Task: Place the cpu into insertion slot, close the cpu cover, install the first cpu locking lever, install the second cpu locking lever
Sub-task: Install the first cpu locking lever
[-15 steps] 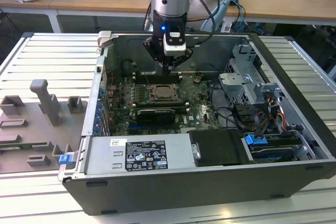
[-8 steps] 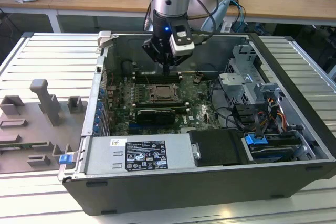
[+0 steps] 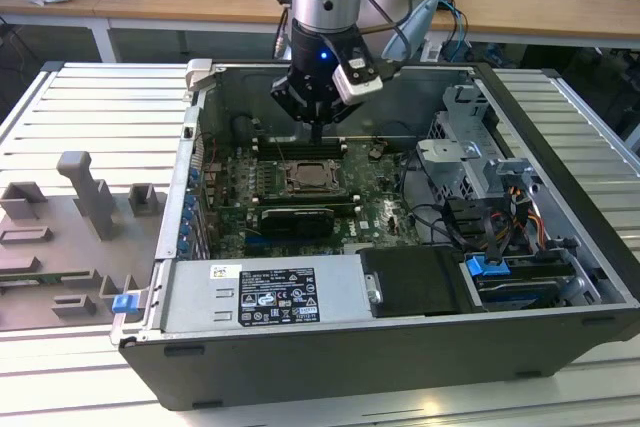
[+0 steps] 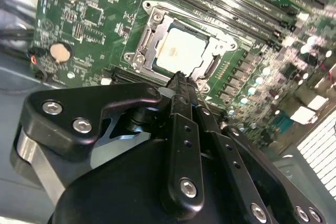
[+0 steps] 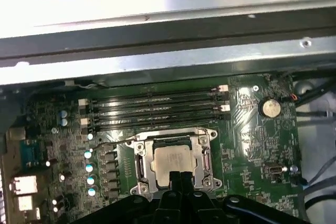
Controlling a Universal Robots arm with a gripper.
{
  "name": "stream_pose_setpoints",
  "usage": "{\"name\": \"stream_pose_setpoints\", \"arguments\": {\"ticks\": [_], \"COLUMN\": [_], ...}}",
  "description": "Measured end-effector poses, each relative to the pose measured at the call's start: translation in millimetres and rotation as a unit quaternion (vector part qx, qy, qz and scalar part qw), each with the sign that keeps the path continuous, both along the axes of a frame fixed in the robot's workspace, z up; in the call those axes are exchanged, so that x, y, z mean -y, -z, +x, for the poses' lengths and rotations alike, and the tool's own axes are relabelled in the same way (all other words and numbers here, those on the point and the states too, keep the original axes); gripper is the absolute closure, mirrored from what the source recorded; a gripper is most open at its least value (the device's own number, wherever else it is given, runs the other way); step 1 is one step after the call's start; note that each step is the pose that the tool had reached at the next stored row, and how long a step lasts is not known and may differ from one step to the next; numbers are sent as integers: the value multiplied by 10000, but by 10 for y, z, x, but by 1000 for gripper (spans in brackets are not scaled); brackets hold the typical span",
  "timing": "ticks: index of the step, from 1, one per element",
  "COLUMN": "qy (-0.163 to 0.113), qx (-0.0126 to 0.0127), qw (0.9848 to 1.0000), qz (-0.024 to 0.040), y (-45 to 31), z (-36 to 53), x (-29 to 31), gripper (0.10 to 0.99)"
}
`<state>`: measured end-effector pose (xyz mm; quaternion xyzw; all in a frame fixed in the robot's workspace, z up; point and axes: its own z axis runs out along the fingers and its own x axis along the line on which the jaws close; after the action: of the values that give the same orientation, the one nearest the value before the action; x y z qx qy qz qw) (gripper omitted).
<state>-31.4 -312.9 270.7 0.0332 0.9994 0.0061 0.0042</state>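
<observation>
Print is plentiful here. A black label, dense with small print and marks, sits on the grey power supply at the near wall of the open computer case. In both wrist views the green circuit board carries fine white lettering that is too small for us to make out.

In the exterior view we see the arm coming straight down from above with a blue light lit on its wrist. The gripper points down over the insertion slot, in the middle of the board. It hangs raised above the slot, toward its far side. That view also shows a grey fixture block on the slatted table at the exterior view's left, and a blue tab among the cables at the exterior view's right.

The wrist views give us the socket close up. The cpu lies seated in the slot with its pale metal face up, and the cpu cover lies flat around it as a silver frame. We cannot tell whether the levers are latched. Long black memory slots run just beyond the socket, and a coin cell sits well off to one side.

The gripper has its jaws clenched tip to tip. Its point shows over the edge of the cpu.
</observation>
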Motion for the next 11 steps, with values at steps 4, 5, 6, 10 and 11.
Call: {"name": "stream_pose_setpoints", "arguments": {"ticks": [4, 5, 6, 10, 11], "qy": [-161, -178, -197, -351, -424], "qx": [0, 0, 0, 0, 0], "qw": [9999, 9998, 9998, 9994, 9991], "qz": [4, 7, 13, 28, 29], "y": [3, 3, 4, 8, 9], "z": [-30, -48, -74, -117, -117], "x": [1, 1, 0, 0, 0], "gripper": [980, 980, 980, 980, 980]}}
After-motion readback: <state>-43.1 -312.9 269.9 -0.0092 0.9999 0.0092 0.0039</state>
